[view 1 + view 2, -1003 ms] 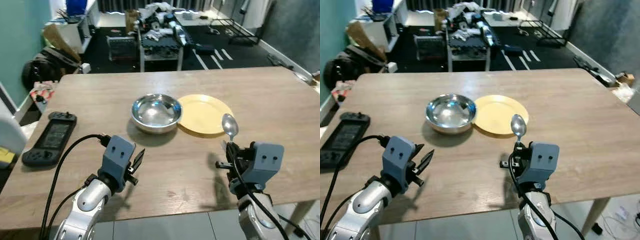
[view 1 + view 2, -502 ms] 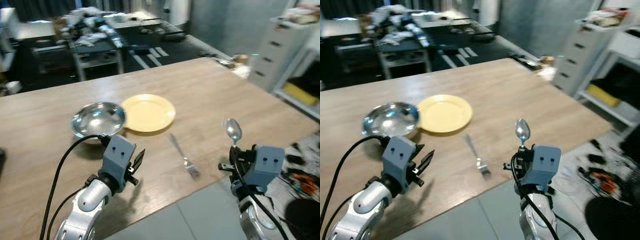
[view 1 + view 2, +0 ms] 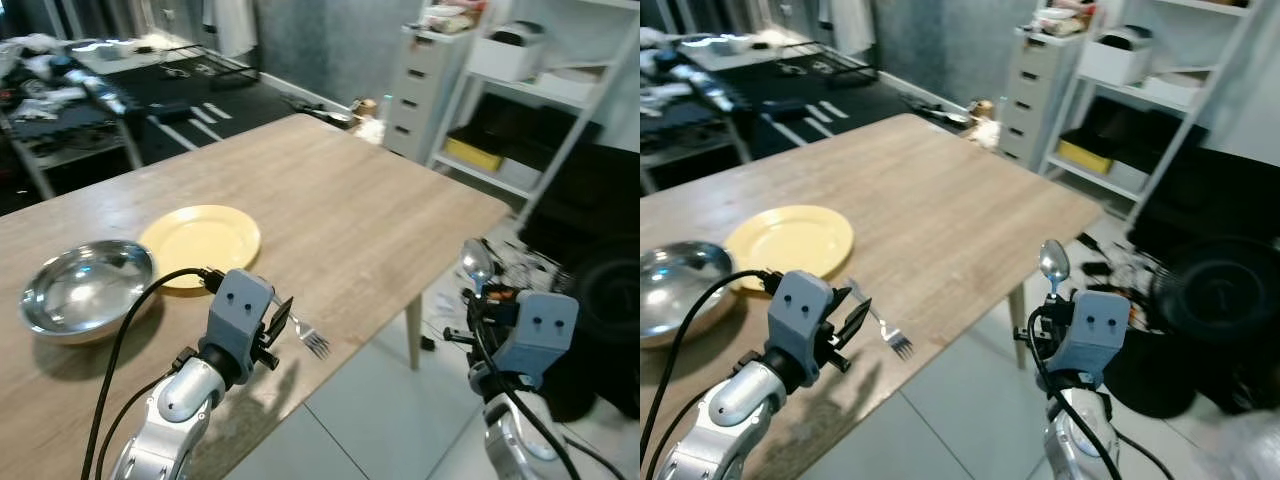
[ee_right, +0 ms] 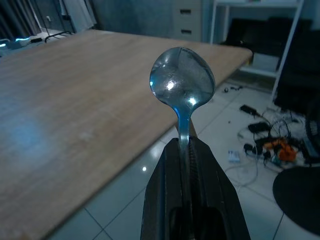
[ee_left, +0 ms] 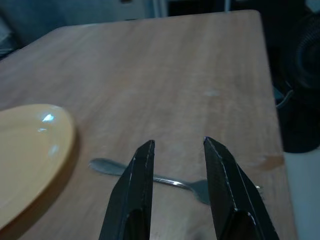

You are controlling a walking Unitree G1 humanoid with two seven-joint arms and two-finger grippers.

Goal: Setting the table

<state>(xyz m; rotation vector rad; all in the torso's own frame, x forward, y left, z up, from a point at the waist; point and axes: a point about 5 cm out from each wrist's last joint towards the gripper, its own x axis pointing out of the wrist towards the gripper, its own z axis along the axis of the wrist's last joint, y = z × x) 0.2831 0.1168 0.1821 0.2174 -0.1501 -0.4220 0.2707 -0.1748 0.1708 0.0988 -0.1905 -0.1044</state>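
Head views showed me a pale wooden table (image 3: 340,210) over grey floor tiles, with white drawers (image 3: 417,88) and shelving (image 3: 560,110) beyond. On it sat a yellow plate (image 3: 200,243), a steel bowl (image 3: 85,300) touching it, and a fork (image 3: 303,333) near the edge. My right gripper (image 4: 185,150) pinched a shiny spoon (image 4: 182,82) upright, off the table's corner. My left gripper (image 5: 177,160) hovered narrowly parted above the fork.
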